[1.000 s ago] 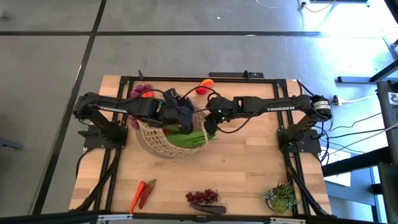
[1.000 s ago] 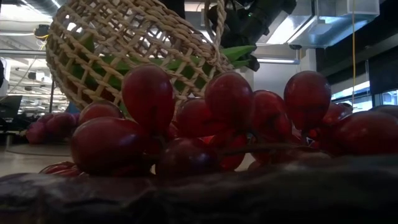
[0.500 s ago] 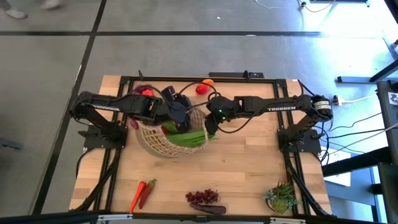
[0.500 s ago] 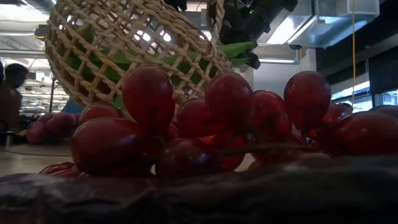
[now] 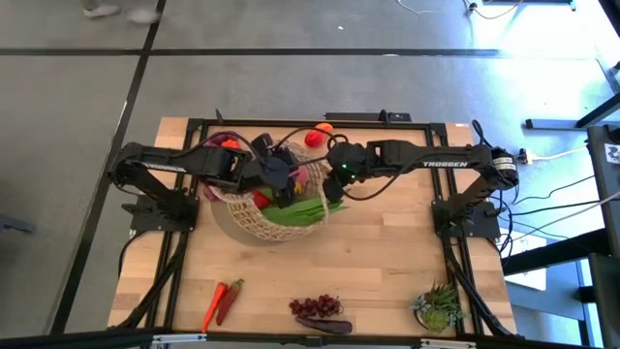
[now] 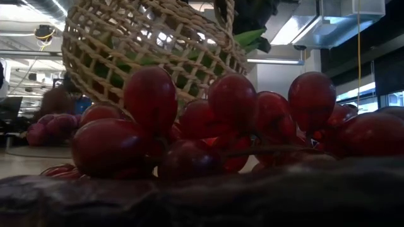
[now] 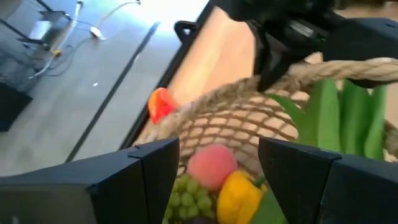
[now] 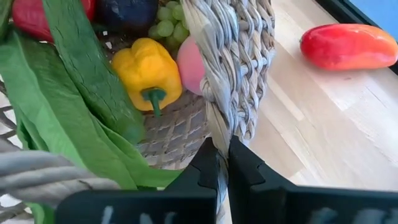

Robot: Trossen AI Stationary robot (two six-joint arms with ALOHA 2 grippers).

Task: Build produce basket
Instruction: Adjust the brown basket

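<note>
Toward the far middle of the desk (image 5: 387, 252), the basket (image 5: 260, 221) is held tipped in the air, its woven side showing in the low view and its opening turned toward the right arm. Right claw (image 8: 222, 163) is clenched on the basket's rim, with the wicker edge pinched between its two dark fingers. Left claw (image 7: 219, 163) hangs over the basket's opposite side with its fingers spread apart and nothing between them. Inside the basket lie a yellow pepper (image 8: 147, 70), a pink peach (image 8: 190, 65), green grapes (image 8: 164, 20) and long green leaves (image 8: 68, 106) that spill over the rim. Outside it, a red pepper (image 8: 348, 46) rests on the desk just beyond the basket. At the near edge lie two chillies (image 5: 222, 301) and a bunch of purple grapes (image 5: 316, 307), well apart from the basket, and a potted plant (image 5: 438, 306) stands at the near right corner.
</note>
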